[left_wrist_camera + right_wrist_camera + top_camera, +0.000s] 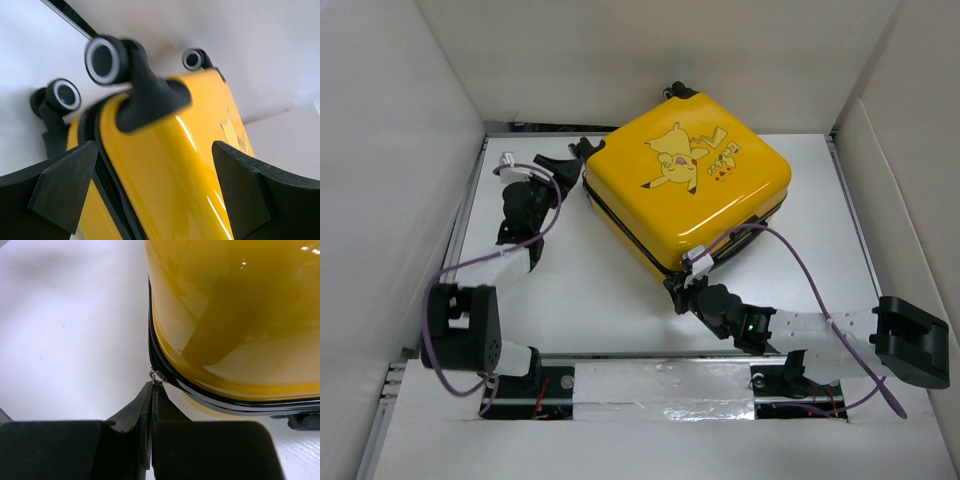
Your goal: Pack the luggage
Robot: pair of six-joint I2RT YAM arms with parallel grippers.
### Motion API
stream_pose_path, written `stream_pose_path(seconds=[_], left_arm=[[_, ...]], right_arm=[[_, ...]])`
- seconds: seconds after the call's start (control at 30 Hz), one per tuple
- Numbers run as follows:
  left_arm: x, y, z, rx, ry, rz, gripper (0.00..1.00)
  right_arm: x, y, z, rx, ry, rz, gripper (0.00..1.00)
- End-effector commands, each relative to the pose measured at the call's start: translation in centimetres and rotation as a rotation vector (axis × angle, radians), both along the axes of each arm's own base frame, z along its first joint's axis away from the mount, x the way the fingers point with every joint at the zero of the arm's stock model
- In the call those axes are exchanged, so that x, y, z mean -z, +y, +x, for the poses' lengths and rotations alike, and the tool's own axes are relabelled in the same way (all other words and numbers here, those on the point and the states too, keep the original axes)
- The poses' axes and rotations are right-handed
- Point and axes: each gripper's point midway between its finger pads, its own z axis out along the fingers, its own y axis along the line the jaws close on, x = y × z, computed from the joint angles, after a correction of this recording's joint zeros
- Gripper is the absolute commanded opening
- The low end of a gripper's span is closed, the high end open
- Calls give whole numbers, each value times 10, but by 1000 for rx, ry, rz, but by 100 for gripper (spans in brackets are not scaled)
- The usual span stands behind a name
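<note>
Luggage (685, 185) closed and lying flat, zipper being worked.
Near corner seam right at the tips of the right gripper (151, 390), clamped tight on the zipper pull (157, 375), probably to run it along the seam; wheeled end (150, 97) between the wide-spread jaws of the left gripper (152, 175), untouched, probably ready to steady the shell.

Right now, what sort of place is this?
Likely a robot test cell, not a home: a white table walled by plain white panels, left arm and right arm bolted at its near edge, one yellow suitcase.
</note>
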Motion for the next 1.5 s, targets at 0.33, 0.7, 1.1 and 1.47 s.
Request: stream_pose_path(seconds=[0.33,0.7,1.1,1.47], left_arm=[[-19,0,93,98,-41,-134,99],[-10,-11,133,147,-25,-255,99],[-25,-24,171,204,-73,-320,78],[-28,-41,156,294,-164,-383,0]], right_arm=[[-23,36,-35,-201,6,113,0],[-19,36,-37,-213,13,107,0],[-12,39,-36,-213,24,87,0],[-20,32,-35,-194,12,86,0]])
